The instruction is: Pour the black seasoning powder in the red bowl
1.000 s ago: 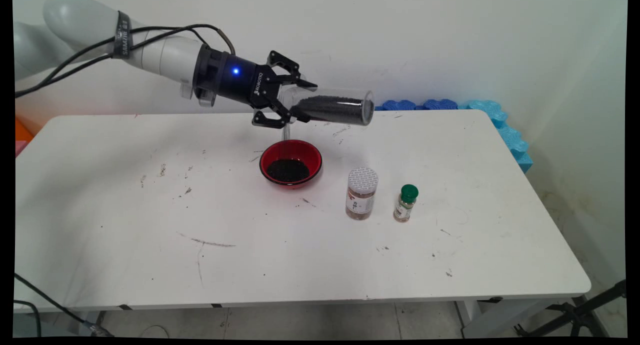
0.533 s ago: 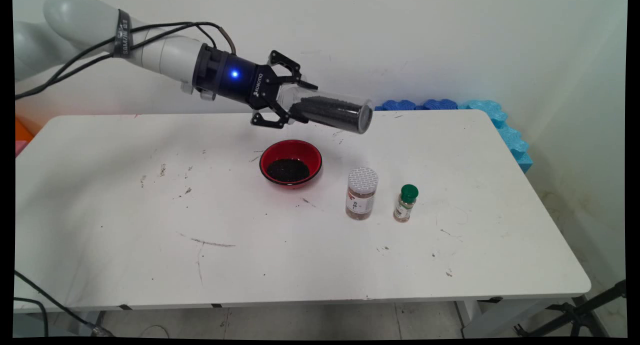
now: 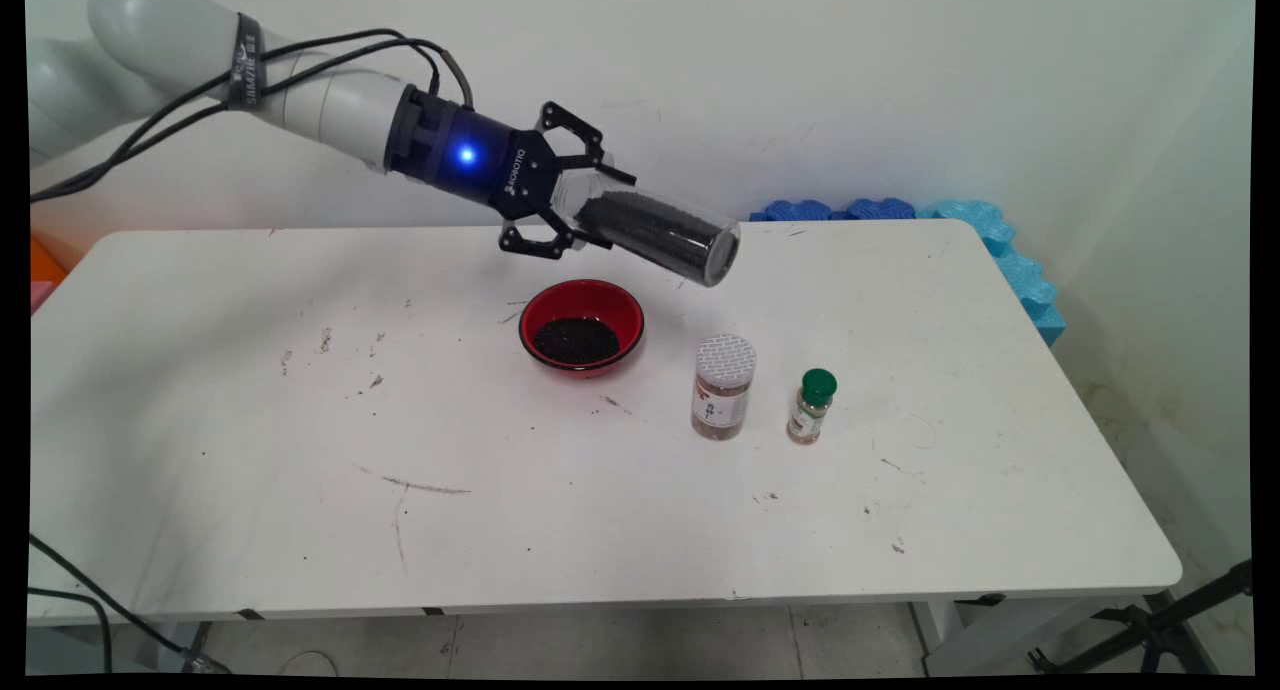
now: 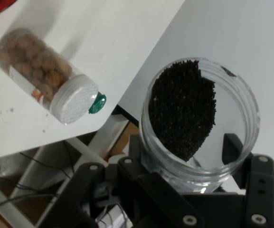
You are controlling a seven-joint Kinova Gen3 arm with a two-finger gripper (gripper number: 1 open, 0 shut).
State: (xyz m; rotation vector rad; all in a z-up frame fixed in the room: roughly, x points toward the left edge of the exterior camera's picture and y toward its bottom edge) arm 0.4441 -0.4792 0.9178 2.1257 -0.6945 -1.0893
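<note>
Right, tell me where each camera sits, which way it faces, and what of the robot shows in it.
Main view: fixed above the white table's near side, looking down across it to the wall; shows the arm and gripper holding a clear jar of black grains above the red bowl.
Hand view: on the hand, looking along the gripper through the jar; only the black linkage and fingers show.
Shared: the held jar, the white-lidded jar, the green-capped bottle, the table.

On the bench [image 3: 300, 470] we find the bowl [image 3: 581, 327], a capped jar [image 3: 722, 386] at its four o'clock, and a small bottle [image 3: 811, 406] at the jar's three o'clock.
</note>
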